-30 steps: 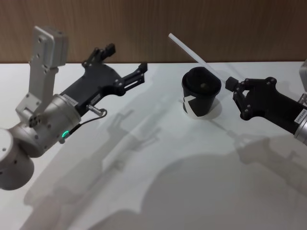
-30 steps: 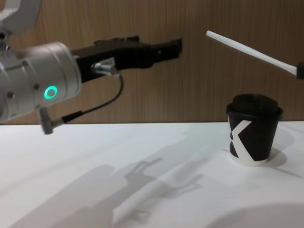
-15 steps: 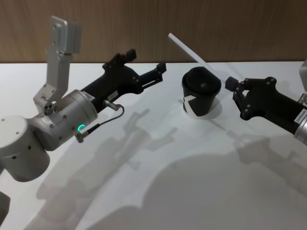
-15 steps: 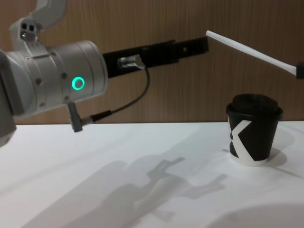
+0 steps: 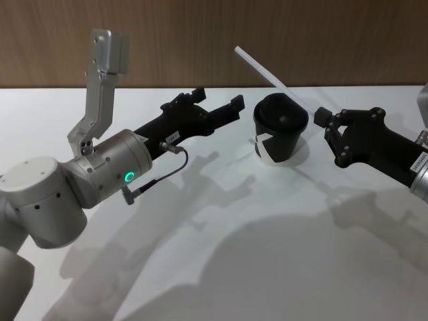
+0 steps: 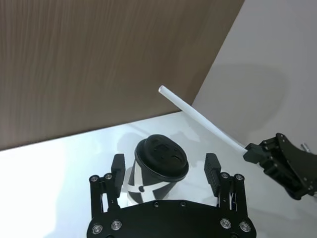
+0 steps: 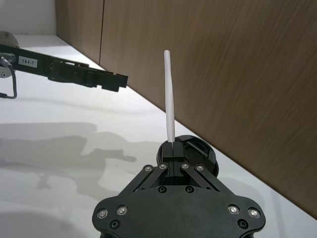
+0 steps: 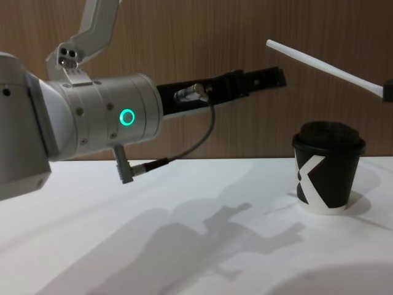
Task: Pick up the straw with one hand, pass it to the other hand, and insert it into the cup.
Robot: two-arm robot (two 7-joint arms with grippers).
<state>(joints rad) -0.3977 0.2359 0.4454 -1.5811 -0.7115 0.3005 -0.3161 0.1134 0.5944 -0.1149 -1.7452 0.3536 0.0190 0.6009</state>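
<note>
Ahead of and above my left gripper (image 5: 219, 101), jaws wide, the straw (image 5: 264, 69) slants over the cup (image 5: 281, 137), its free end nearest; the right gripper (image 5: 322, 116) clamps its lower end.

A small white label (image 7: 28, 61) on the side of the left gripper (image 5: 219, 98) reads "184-7" in black print. The cup (image 8: 336, 184) bears a white angular mark (image 8: 309, 175) shaped much like a letter K. A white sticker (image 5: 421, 159) at the right arm's wrist is too small to read.
</note>
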